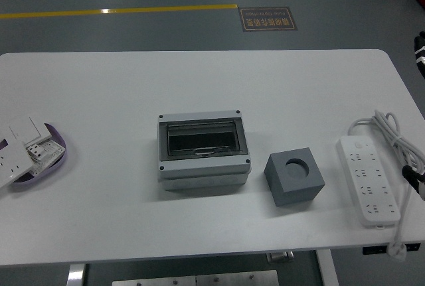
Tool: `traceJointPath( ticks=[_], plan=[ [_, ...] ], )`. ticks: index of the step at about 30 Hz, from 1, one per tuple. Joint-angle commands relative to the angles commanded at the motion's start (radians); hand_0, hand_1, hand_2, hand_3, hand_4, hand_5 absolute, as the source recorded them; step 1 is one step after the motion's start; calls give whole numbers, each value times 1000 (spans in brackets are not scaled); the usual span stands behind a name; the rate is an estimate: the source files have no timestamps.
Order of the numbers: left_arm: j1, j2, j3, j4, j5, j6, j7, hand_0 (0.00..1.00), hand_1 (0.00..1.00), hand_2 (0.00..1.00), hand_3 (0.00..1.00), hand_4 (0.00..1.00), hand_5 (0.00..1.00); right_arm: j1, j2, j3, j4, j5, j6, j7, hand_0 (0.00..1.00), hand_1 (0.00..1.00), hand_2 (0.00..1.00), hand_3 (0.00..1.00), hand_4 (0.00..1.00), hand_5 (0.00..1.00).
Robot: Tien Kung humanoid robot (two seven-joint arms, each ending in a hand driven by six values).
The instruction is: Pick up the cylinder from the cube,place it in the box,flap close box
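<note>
- Right hand (pixel 416 181): only its dark fingertips show at the picture's right edge, at about 2 o'clock from the table's centre, and another dark bit of it beside the power strip's cable. Whether its fingers are apart or together cannot be told.
- Left hand: none of it shows.
- Cube (pixel 295 178): grey block, standing on the table at about 4 o'clock from centre, just beside the box's right side but apart from it. Its top face has a round dark recess; whether the cylinder sits in it cannot be told from this height.
- Box (pixel 203 152): light grey enclosure at the table's centre, with a smoky transparent flap lying flat over its dark window and a screw at each corner of its face.
- Table (pixel 199 80): white top with rounded far corners; the far half is bare.
- Power strip (pixel 368 180): white, lying lengthwise at 3 o'clock, between the cube and the right edge, with its white cable looped on its far and right side and a plug near the table's front edge.
- Purple tray (pixel 56 155): at 9 o'clock by the left edge, holding a pile of white wall-socket plates.
- Floor beyond the table: grey, with a yellow line and a dark floor sign.
</note>
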Motion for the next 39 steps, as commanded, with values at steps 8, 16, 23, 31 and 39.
traceJointPath(
  ticks=[8,16,23,31,39],
  plan=[
    [6,-1,9,4,-9,3,2,598,624,616,636,682,223,1,-2,-9,-8,21,2,13,704,599,598,624,713,149],
    [12,-2,16,5,-21,4,5,599,624,617,635,682,221,11,6,-50,-28,38,7,17,703,598,598,625,715,155],
    [20,-10,24,6,-28,7,9,599,624,616,636,682,221,31,10,-82,-22,32,5,17,702,598,598,625,715,149],
    [23,-18,22,4,-28,5,8,599,624,616,636,682,221,40,21,-98,-23,24,6,17,700,596,598,625,715,155],
    [29,-23,15,3,-29,4,7,599,624,616,636,682,221,46,17,-93,-28,16,7,15,698,595,598,625,717,155]
  ],
)
